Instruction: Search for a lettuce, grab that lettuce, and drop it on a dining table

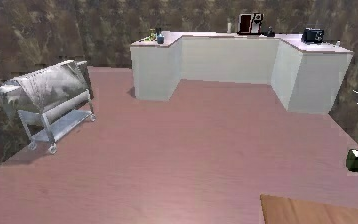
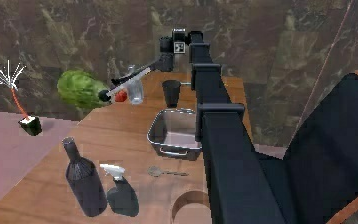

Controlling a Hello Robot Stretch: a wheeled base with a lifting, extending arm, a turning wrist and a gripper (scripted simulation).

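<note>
**Lettuce hangs at the tool's tip off the wooden worktop's far corner**

In the arm side view the lettuce (image 2: 79, 88) sits in the upper left of the frame, a green oval lump. Its long axis runs from upper left down to lower right. I cannot tell which end is the stem. It hangs at the far end of the tool (image 2: 120, 87), beside the far left corner of the wooden worktop (image 2: 117, 135), with wall and floor behind it. So the tool holds the lettuce. Whether its fingers are spread or pressed together cannot be told. The arm (image 2: 222, 130) rises as a dark bar from the bottom edge to the upper middle.

On the wooden worktop this view gives a clear glass (image 2: 135, 93) just right of the fingers, then a dark cup (image 2: 172, 92). A metal pan (image 2: 177, 135) lies at the middle, against the arm. A dark bottle (image 2: 81, 178) and a spray bottle (image 2: 119, 190) stand at lower left. A black chair (image 2: 327, 150) is at the right edge. A small pot with a spiky white plant (image 2: 27, 122) stands on the floor at the left edge.

The forward view gives the room ahead. A white U-shaped worktop (image 1: 237, 62) spans the upper middle, with a coffee machine (image 1: 250, 22) and a dark appliance (image 1: 313, 35) on it. A metal grill cart (image 1: 52, 95) stands at the left. The potted plant appears again at this view's right edge, and a wooden corner shows at lower right.
</note>
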